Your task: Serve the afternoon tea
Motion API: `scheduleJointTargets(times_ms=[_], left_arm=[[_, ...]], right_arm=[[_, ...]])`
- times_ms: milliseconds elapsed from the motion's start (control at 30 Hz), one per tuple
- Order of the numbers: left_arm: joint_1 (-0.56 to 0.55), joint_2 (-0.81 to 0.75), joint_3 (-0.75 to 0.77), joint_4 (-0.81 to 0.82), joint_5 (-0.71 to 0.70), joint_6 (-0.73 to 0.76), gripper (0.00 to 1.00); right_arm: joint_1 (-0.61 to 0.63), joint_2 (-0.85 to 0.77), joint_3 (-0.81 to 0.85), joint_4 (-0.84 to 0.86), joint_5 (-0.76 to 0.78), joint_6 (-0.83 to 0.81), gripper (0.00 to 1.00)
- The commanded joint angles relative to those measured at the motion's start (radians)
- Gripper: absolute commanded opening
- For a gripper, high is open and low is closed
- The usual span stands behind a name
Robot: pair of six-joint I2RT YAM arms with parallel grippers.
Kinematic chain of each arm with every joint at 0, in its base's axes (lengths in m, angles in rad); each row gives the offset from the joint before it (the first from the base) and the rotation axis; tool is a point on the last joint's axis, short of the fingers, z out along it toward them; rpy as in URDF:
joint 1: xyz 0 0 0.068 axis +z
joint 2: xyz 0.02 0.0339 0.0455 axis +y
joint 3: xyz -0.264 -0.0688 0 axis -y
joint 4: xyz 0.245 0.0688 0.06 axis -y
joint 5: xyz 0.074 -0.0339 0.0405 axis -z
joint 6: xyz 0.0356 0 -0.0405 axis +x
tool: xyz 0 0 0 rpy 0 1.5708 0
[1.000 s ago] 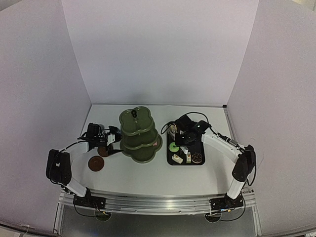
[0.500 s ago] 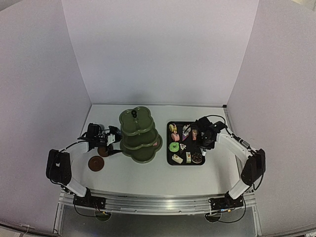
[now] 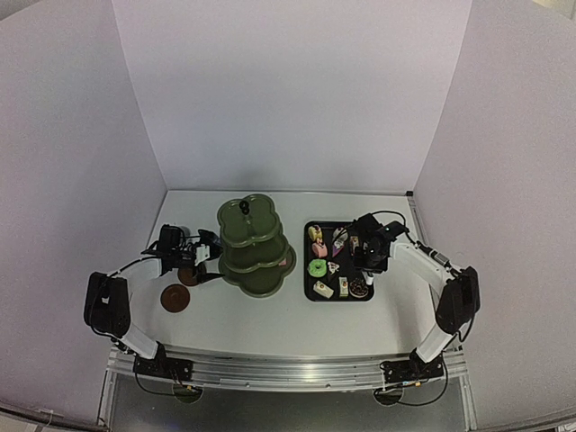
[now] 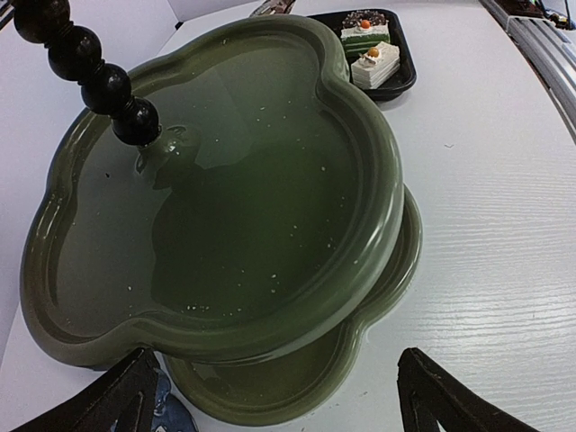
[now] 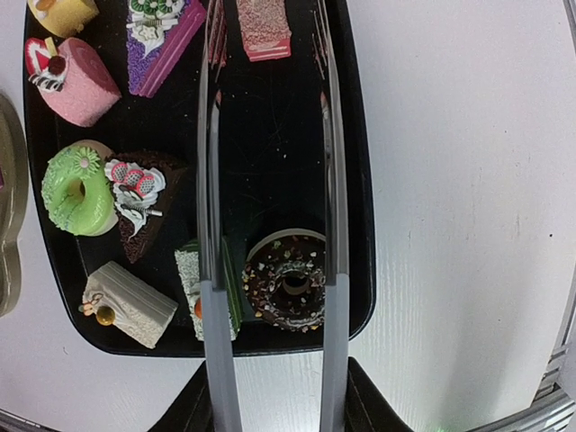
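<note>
The dark green three-tier stand (image 3: 255,245) stands at centre-left, and its bottom tier shows a small pinkish piece on it. My left gripper (image 3: 205,261) is open beside its base, jaws (image 4: 283,398) wide with nothing between them. A blue piece (image 4: 171,416) shows by the left finger. Two brown saucers (image 3: 175,298) (image 3: 188,275) lie left of the stand. My right gripper (image 3: 367,263) (image 5: 270,400) is shut on the metal tongs (image 5: 333,234), whose arms hang apart over the tray. Among the pastries are a chocolate doughnut (image 5: 288,281) between the tong arms and a green doughnut (image 5: 76,190).
The black tray (image 3: 371,297) (image 5: 358,180) lies right of the stand and holds several pastries, among them a pink cake (image 5: 76,85), a purple slice (image 5: 162,36) and a white slice (image 5: 130,304). White walls close in the table at the back and sides.
My right arm has swung with the tongs from the tray's back left to its right side, then drifted slightly back. The left arm has not moved.
</note>
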Motion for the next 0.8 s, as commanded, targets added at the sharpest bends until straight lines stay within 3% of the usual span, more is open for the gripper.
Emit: scheduleJointTargets(times_ms=[0,167,333,467,767], left_arm=[[-0.003,-0.025,0.002,-0.017,0.01,0.003,0.93],[-0.003,-0.018,0.012,-0.014,0.013,-0.003,0.93],[-0.003,-0.025,0.008,-0.015,0.008,-0.002,0.93],[-0.004,-0.038,0.0,-0.022,0.001,-0.009,0.93],[-0.004,-0.135,-0.027,-0.078,-0.087,-0.14,0.92]], right_arm=[[-0.017,0.023,0.009,0.031,0.006,-0.03,0.39],[-0.017,0.061,0.021,0.059,-0.015,-0.066,0.33],[-0.018,0.06,0.025,0.06,0.001,-0.071,0.1],[-0.018,0.014,0.0,0.053,0.043,-0.068,0.01],[-0.008,-0.123,0.075,-0.014,0.097,-0.12,0.0]])
